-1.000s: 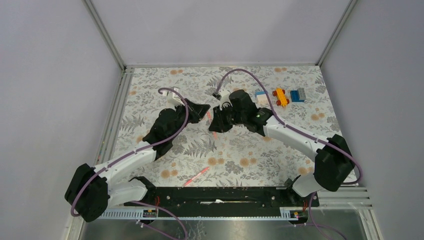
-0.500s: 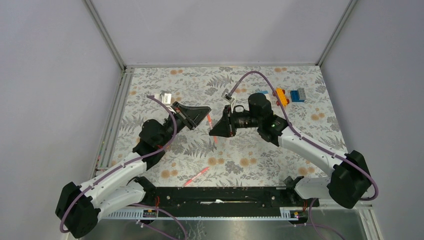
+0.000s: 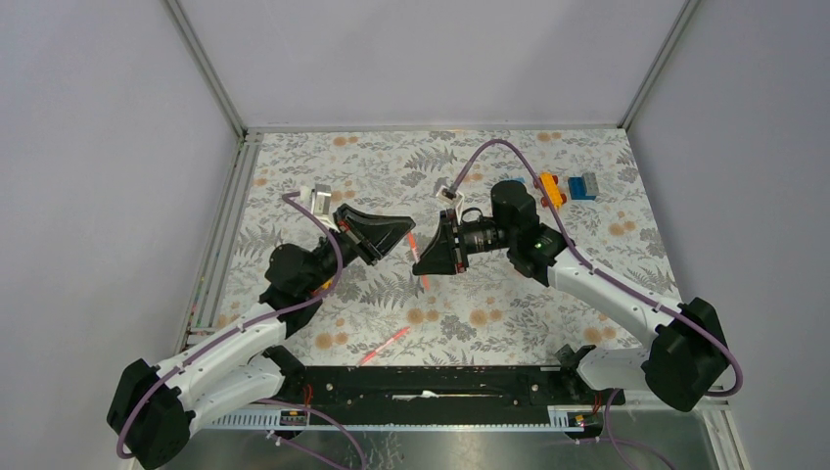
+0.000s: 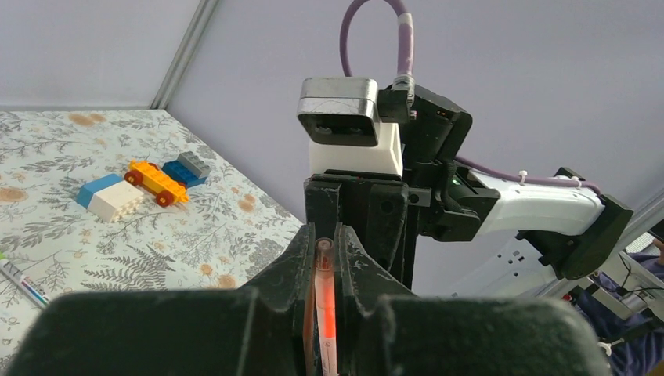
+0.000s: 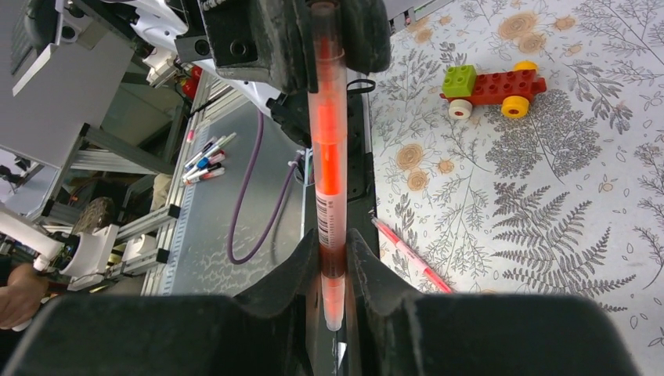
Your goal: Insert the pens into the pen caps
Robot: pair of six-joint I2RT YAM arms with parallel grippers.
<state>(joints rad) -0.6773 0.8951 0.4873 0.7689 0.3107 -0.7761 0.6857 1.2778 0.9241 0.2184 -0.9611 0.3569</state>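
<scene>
Your right tool (image 5: 334, 270) pinches the orange pen (image 5: 327, 157) tight, up above the worktop (image 5: 548, 196). Your left tool (image 4: 325, 262) pinches its other end. Hold both in one straight line and push together slowly, so the pen does not bend.

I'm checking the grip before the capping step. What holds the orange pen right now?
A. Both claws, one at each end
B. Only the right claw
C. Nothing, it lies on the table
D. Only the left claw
A: in the right wrist view the orange pen runs from the right claw up into the left claw, and both are shut on it.
</scene>
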